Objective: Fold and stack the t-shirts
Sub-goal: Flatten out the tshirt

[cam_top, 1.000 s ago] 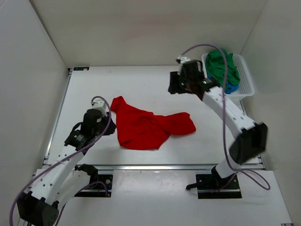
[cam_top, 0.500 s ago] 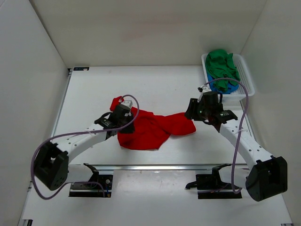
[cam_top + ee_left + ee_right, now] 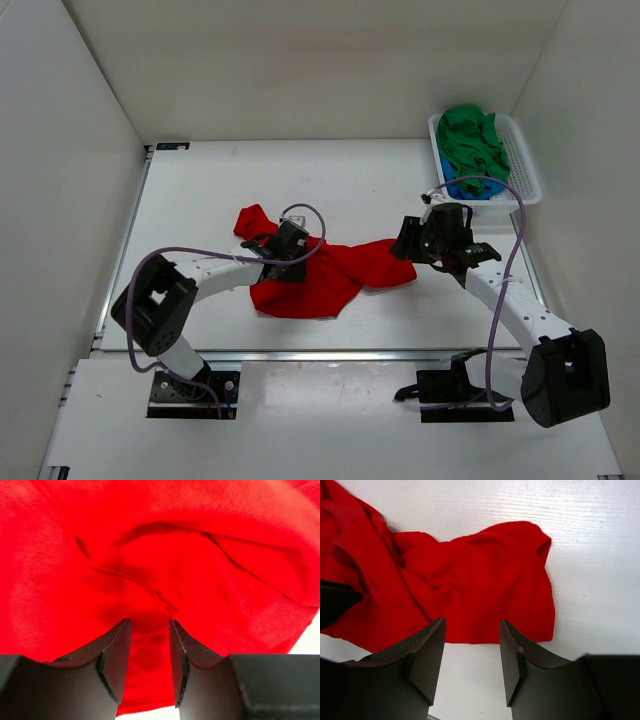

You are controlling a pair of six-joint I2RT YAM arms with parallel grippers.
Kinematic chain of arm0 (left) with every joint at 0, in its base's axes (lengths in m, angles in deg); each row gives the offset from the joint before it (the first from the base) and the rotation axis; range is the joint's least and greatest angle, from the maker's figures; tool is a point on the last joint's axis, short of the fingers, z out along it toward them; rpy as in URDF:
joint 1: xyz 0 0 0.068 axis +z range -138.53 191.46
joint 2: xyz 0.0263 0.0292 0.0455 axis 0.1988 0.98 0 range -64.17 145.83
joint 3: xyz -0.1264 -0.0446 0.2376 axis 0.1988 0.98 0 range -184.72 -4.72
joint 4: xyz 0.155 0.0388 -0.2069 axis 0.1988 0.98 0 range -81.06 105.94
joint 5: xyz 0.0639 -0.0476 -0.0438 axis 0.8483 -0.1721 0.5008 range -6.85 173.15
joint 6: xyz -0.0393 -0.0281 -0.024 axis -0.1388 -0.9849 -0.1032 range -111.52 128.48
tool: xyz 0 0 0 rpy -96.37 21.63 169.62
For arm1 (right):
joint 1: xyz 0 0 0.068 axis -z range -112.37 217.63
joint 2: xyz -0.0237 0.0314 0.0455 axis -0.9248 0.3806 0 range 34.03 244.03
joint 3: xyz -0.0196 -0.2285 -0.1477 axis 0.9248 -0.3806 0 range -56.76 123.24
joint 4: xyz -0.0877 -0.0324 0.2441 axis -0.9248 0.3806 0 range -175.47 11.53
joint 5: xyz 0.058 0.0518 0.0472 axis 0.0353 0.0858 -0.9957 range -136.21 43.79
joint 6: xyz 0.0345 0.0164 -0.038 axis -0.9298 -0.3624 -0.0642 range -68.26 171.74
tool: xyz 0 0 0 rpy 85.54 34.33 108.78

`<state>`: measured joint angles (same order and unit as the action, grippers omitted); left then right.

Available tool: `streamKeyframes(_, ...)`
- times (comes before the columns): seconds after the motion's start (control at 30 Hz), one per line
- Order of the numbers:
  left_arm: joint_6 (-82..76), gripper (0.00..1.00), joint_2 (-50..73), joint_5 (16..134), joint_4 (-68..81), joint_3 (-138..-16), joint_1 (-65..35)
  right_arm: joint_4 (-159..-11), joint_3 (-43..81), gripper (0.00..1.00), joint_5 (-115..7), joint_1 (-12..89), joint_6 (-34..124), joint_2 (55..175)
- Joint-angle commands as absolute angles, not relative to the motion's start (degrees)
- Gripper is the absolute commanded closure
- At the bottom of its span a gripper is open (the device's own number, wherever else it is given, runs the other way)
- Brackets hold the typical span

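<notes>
White walls point(image 3: 300, 60) are seen on three sides of a white table point(image 3: 190, 190), and a wide stretch of its smooth top is shown beyond the work, so room for spreading is judged sufficient. Near the middle of the table the red t-shirt point(image 3: 320, 275) is laid crumpled and creased, its long axis running across from left to right. A white perforated basket point(image 3: 527, 170) is set at the far right corner, well apart from it, with the green t-shirt point(image 3: 470, 135) heaped over the blue t-shirt point(image 3: 468, 187). The left gripper point(image 3: 290, 243) is placed over the left-centre of the red cloth. Its fingers point(image 3: 117, 650) are parted, with folds directly beneath and ahead and nothing seen pinched. The right gripper point(image 3: 410, 240) is held at the shirt's right end. Its fingers point(image 3: 427, 650) are likewise parted and empty, with the cloth's near edge just ahead of the tips. Each end is thus judged nearer to its own arm, and a pull outward along the long axis is suggested.
</notes>
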<state>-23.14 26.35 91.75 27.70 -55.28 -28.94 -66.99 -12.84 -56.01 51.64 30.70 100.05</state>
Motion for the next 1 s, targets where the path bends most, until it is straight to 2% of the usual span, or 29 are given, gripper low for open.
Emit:
streamKeyframes(0.0,-24.83,0.53,28.37,94.31,26.34,-57.63,-30.81,-70.70,-13.70,0.56,-55.53,51.64,30.38,99.51)
streamKeyframes(0.27,-25.98,0.51,32.32,96.16,26.17,-58.68,-31.16,-71.05,-16.24,0.49,-55.00,53.30,31.08,99.33)
streamKeyframes(0.33,-26.33,0.62,33.21,95.99,26.34,-58.94,-31.07,-71.23,-16.42,0.44,-54.48,53.22,31.00,99.51)
streamKeyframes(0.4,-26.76,0.89,33.91,95.63,26.08,-59.03,-31.16,-71.75,-17.21,0.22,-52.90,53.39,30.38,99.33)
streamKeyframes(0.47,-26.94,0.97,33.74,95.72,26.95,-58.95,-31.16,-71.84,-18.26,0.19,-51.40,53.74,29.51,99.60)
streamKeyframes(0.53,-26.68,0.99,33.04,95.63,27.39,-58.86,-30.81,-71.41,-18.88,0.20,-50.26,54.53,29.07,100.90)
streamKeyframes(0.63,-26.86,1.00,29.53,95.02,29.41,-58.94,-30.28,-71.15,-18.62,0.26,-50.96,54.80,29.24,103.54)
streamKeyframes(0.8,-27.12,1.00,22.59,93.96,32.57,-58.59,-29.05,-72.64,-18.44,0.23,-53.32,54.89,29.59,111.01)
streamKeyframes(0.87,-26.86,0.95,19.16,93.17,33.55,-58.59,-28.17,-71.85,-16.78,0.28,-55.43,54.80,29.94,113.38)
streamKeyframes(0.9,-26.86,0.95,18.19,92.56,34.16,-58.77,-27.39,-71.50,-16.34,0.32,-56.14,54.54,30.12,114.53)
streamKeyframes(0.93,-26.33,0.95,16.87,92.03,34.51,-59.12,-27.12,-70.71,-15.46,0.47,-57.62,54.36,30.47,114.97)
streamKeyframes(0.97,-26.42,0.97,15.47,91.59,35.73,-59.47,-26.51,-70.18,-14.67,0.68,-58.59,54.01,30.73,115.15)
